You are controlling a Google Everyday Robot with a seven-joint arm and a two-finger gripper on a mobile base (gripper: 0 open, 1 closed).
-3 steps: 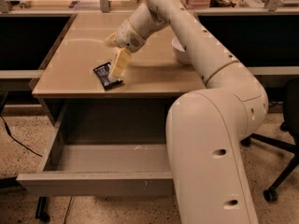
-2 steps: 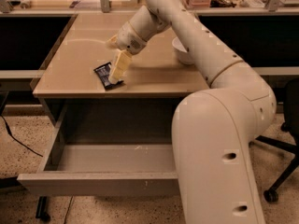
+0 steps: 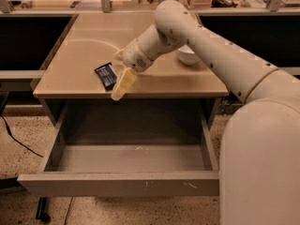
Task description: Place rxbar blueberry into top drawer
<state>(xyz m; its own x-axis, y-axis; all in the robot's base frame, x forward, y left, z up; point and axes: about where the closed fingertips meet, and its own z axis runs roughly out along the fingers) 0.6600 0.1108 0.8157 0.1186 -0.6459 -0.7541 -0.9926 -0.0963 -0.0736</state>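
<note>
Camera view: end effector (image 3: 118,90) now sits lower in frame than in the two earlier frames. It has slid from the desk (image 3: 84,46) surface toward 6 o'clock, and its tip hangs past the desk's front edge, above the open top drawer (image 3: 117,184). The rxbar blueberry (image 3: 106,75) has not gone with it. It lies flat on the desk near the front edge, same spot as before, just beside the end effector at its 10 o'clock. Earlier the end effector overlapped the bar's right edge; now the bar shows whole and clear of it. The end effector is open, and no bar is seen in it. Judgement: this looks like a missed or slipped pick, or a nudge that failed to move the bar, so the task is no further along and the pick step is not done. Drawer is pulled fully out at 6 o'clock of the desk, interior bare grey, ready to receive. White bowl (image 3: 187,55) sits at 2 o'clock of the end effector, well apart from the bar and unchanged. Arm (image 3: 211,46) reaches in from 3 o'clock, its elbow bent more downward than before. Next move likely is to close the fingers on the bar from about here.
</note>
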